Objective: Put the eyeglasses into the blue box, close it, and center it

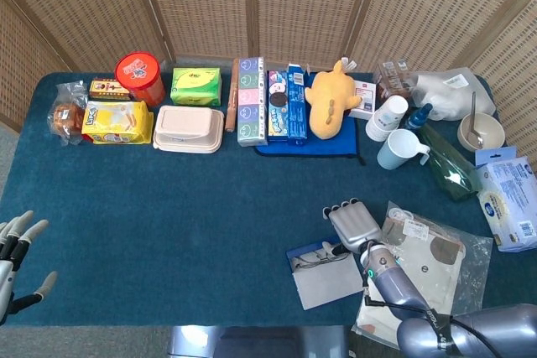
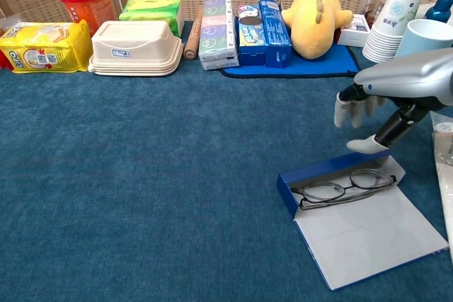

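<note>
The blue box (image 2: 331, 168) lies open on the blue cloth at the right, its pale lid (image 2: 371, 235) folded flat toward the table's front edge. The eyeglasses (image 2: 345, 187) rest inside it, folded. My right hand (image 2: 361, 104) hovers just behind and above the box's far right end, fingers apart and holding nothing, its thumb close to the box's back wall. In the head view the right hand (image 1: 354, 224) sits just beyond the blue box (image 1: 304, 254). My left hand (image 1: 15, 262) hangs at the far left front edge with fingers spread, holding nothing.
A clear plastic bag (image 1: 428, 262) lies right of the box. Behind it stand a stack of paper cups (image 2: 395, 19), a pale mug (image 2: 425, 35) and a yellow plush toy (image 2: 315, 15). Food boxes (image 2: 216, 22) and a beige container (image 2: 136, 46) line the back.
</note>
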You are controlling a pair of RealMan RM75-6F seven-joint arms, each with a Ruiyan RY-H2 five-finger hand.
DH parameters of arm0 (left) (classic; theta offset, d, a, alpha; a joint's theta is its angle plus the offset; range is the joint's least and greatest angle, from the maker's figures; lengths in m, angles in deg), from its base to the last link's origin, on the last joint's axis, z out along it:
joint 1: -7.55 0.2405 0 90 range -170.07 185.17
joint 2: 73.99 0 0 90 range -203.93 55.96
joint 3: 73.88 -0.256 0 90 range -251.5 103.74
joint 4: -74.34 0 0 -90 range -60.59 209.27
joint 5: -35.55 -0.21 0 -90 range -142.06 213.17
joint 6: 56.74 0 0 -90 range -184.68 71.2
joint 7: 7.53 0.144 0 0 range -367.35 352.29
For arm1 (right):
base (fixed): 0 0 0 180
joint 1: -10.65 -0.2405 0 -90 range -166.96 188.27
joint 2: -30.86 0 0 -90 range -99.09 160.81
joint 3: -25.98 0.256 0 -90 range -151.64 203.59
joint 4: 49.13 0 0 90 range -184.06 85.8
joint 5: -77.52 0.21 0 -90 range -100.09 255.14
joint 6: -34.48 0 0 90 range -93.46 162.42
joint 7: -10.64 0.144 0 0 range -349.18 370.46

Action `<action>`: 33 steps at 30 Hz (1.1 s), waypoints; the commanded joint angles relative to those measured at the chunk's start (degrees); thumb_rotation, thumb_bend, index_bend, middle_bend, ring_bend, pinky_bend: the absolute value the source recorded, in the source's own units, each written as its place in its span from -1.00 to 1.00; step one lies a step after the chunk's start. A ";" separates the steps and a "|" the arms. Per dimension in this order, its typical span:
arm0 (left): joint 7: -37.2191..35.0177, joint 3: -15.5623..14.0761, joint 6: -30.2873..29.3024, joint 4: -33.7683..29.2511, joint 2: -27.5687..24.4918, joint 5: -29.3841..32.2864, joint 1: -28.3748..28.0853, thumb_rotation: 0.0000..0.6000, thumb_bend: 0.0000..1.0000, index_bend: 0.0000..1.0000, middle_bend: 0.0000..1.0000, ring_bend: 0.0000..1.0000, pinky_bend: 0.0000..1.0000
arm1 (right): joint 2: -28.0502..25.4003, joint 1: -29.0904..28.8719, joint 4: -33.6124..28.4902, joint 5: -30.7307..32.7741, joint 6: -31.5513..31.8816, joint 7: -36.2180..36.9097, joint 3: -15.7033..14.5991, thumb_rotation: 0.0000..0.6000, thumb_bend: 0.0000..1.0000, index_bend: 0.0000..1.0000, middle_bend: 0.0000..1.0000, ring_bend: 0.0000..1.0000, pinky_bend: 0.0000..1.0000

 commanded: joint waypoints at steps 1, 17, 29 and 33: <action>-0.08 -0.18 0.10 0.02 0.10 -0.04 0.08 1.00 -0.44 -0.78 -0.94 -1.00 -1.00 | 0.12 0.26 0.37 -0.02 -0.40 0.17 -0.33 -0.08 -0.29 -0.47 -0.34 -0.44 -0.51; -0.42 0.02 1.00 0.38 0.57 -0.45 -0.68 1.00 -0.44 -0.79 -0.95 -1.00 -1.00 | -2.25 3.54 -6.77 0.21 4.66 -1.63 -5.04 -0.09 -0.32 -0.46 -0.34 -0.32 -0.51; -0.07 -0.18 1.49 0.02 0.44 -0.44 -0.93 1.00 -0.44 -0.79 -0.95 -1.00 -1.00 | -1.43 5.31 -10.66 -2.98 7.84 -3.79 -6.07 -0.10 -0.34 -0.47 -0.34 -0.32 -0.50; 0.09 -0.22 1.88 -0.05 0.60 -0.32 -1.10 1.00 -0.43 -0.79 -0.95 -1.00 -1.00 | -1.35 5.48 -11.43 -3.13 8.06 -4.33 -6.10 -0.11 -0.34 -0.47 -0.34 -0.32 -0.50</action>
